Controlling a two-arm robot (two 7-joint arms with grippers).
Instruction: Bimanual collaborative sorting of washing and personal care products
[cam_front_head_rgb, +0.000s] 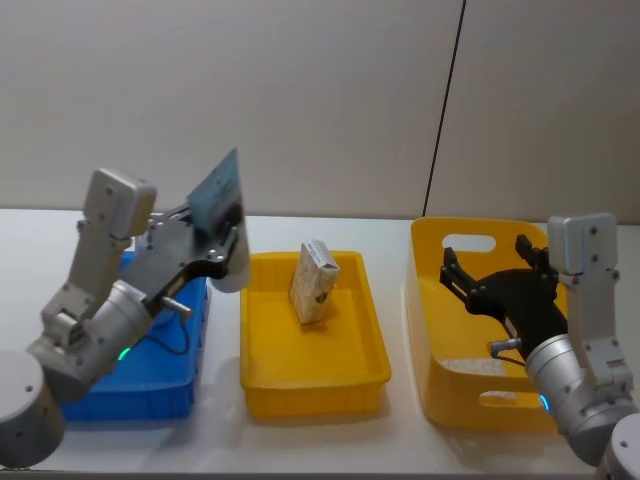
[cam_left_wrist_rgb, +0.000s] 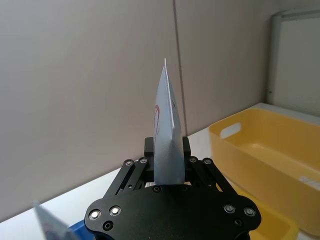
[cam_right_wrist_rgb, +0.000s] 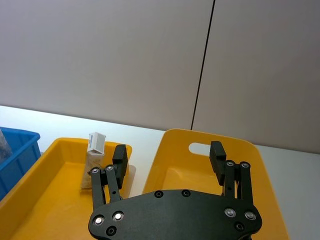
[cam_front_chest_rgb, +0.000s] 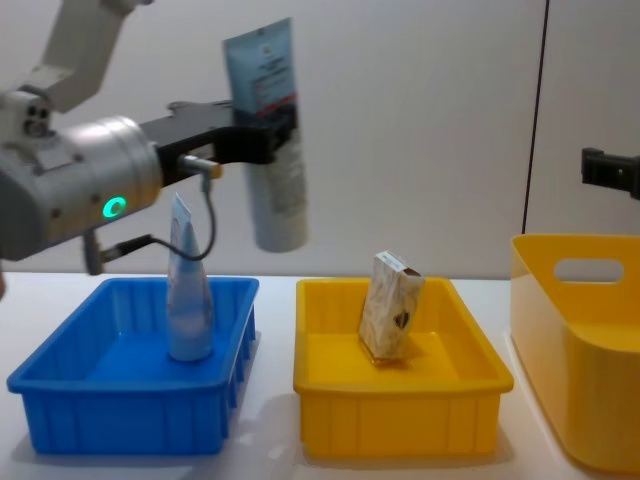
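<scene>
My left gripper (cam_front_chest_rgb: 266, 140) is shut on a pale-blue squeeze tube (cam_front_chest_rgb: 270, 130), held in the air above the gap between the blue bin (cam_front_chest_rgb: 130, 385) and the middle yellow tray (cam_front_chest_rgb: 400, 385). The tube's crimped end points up and its round cap end hangs down. In the left wrist view the tube (cam_left_wrist_rgb: 165, 135) stands edge-on between the jaws. A second tube (cam_front_chest_rgb: 187, 300) stands in the blue bin. A beige marbled carton (cam_front_chest_rgb: 390, 305) leans upright in the yellow tray. My right gripper (cam_front_head_rgb: 488, 258) hovers open and empty over the deep yellow bin (cam_front_head_rgb: 470, 400).
Three containers stand in a row on the white table: blue bin (cam_front_head_rgb: 150, 390) on the left, shallow yellow tray (cam_front_head_rgb: 315, 385) in the middle, deep yellow bin with handle slot (cam_right_wrist_rgb: 260, 150) on the right. A plain wall is close behind them.
</scene>
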